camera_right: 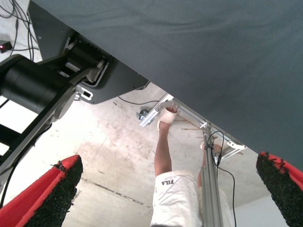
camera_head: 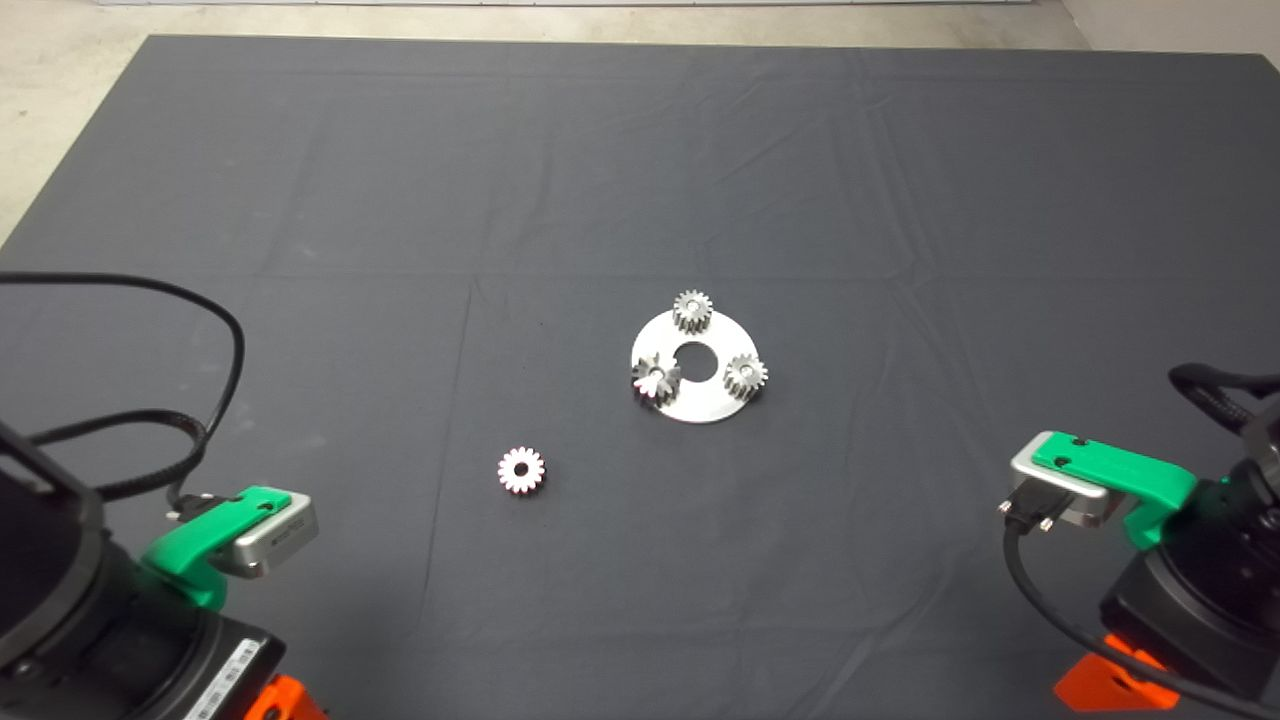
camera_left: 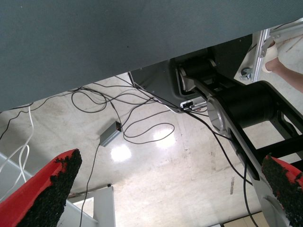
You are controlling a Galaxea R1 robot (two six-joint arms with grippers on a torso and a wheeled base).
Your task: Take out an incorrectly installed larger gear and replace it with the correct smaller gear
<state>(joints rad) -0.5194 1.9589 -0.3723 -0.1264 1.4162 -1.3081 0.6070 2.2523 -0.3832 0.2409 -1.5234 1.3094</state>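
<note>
Both arms sit parked at the near corners of the dark mat (camera_head: 300,150), the left gripper (camera_left: 165,189) low at the left edge and the right gripper (camera_right: 165,189) low at the right edge, and neither is anywhere near the work. From each wrist camera the red fingers stand wide apart with nothing between them, only floor, cables and the robot's base beyond the mat edge; a person's bare leg (camera_right: 163,142) shows past the right one. Out in the middle of the mat lies a flat round metal plate (camera_head: 700,405) with a hole in its centre and three gears standing on it. The larger gear (camera_head: 655,378), the chunky star-toothed one, sits on the plate's left near side, its bore pointing straight up. Two fine-toothed gears share the plate, one at the far edge (camera_head: 692,311) and one on the right (camera_head: 745,375). The smaller gear (camera_head: 521,469) lies flat and alone on the mat, off the plate, nearer the robot and to the left. To my eye both of these sit left of the plate's centre, so the left arm looks nearer, especially to the loose gear, and would have to come down from above.
</note>
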